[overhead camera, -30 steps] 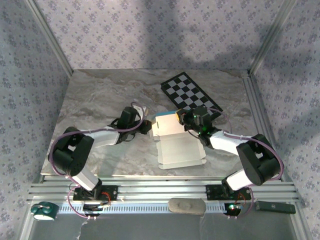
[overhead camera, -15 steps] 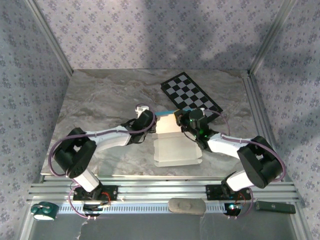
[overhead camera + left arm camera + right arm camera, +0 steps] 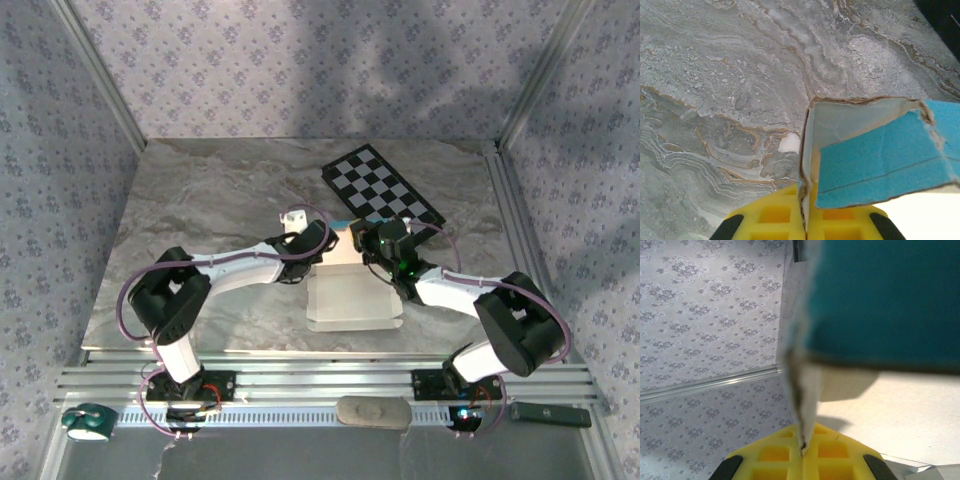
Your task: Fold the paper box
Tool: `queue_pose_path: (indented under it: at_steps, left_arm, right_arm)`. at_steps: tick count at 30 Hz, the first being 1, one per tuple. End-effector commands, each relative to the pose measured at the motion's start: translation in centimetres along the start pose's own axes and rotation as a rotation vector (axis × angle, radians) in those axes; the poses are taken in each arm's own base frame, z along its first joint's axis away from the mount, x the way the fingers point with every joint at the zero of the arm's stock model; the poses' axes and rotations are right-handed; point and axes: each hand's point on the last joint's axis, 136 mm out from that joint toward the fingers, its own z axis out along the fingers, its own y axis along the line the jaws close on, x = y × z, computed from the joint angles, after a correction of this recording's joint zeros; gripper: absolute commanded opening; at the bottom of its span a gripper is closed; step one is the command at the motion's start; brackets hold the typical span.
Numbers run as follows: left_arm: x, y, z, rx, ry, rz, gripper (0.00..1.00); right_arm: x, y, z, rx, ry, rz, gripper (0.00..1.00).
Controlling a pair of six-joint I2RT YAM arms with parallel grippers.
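The paper box (image 3: 347, 295) lies white face up on the marble table between the two arms, its back panel raised so that a turquoise edge (image 3: 341, 224) shows. My left gripper (image 3: 318, 246) is at that panel's left end. In the left wrist view its yellow fingers (image 3: 775, 215) are pinched together on a thin cardboard edge, with a turquoise flap (image 3: 880, 160) just to the right. My right gripper (image 3: 364, 241) holds the panel's right end. Its yellow fingers (image 3: 832, 452) are shut on a cardboard edge under the turquoise face (image 3: 880, 300).
A black-and-white checkerboard (image 3: 383, 193) lies just behind the box at the back right. Aluminium rails (image 3: 330, 385) run along the front edge, with a grey pad (image 3: 373, 412), a dark bar (image 3: 548, 413) and a green-and-white roll (image 3: 88, 422) below them. Patterned walls enclose the table.
My left gripper has turned in place at the left end of the raised back panel. The box has slid a little left and its back panel stands more upright. The right gripper shifted slightly left.
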Motion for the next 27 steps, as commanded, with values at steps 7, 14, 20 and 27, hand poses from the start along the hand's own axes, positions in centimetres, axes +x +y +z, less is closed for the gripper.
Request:
queue_pose_path:
  at_steps: [7,14,20,27]
  left_arm:
    - [-0.7,-0.9,-0.1,0.228,0.022,0.057,0.37]
    - [-1.5,-0.9,-0.5,0.451,0.028,0.078,0.35]
    - [-1.5,-2.3,-2.1,0.648,0.011,0.120,0.39]
    - [-0.9,-0.1,-2.2,0.719,0.053,0.166,0.40]
  right_arm:
    - [-0.3,-0.9,-0.2,0.029,0.017,0.017,0.00]
    - [-1.1,-0.7,0.0,0.029,0.020,0.033,0.00]
    - [-1.5,-0.4,0.2,0.029,0.021,0.038,0.00]
    - [-2.0,-0.7,0.3,0.036,0.021,0.050,0.00]
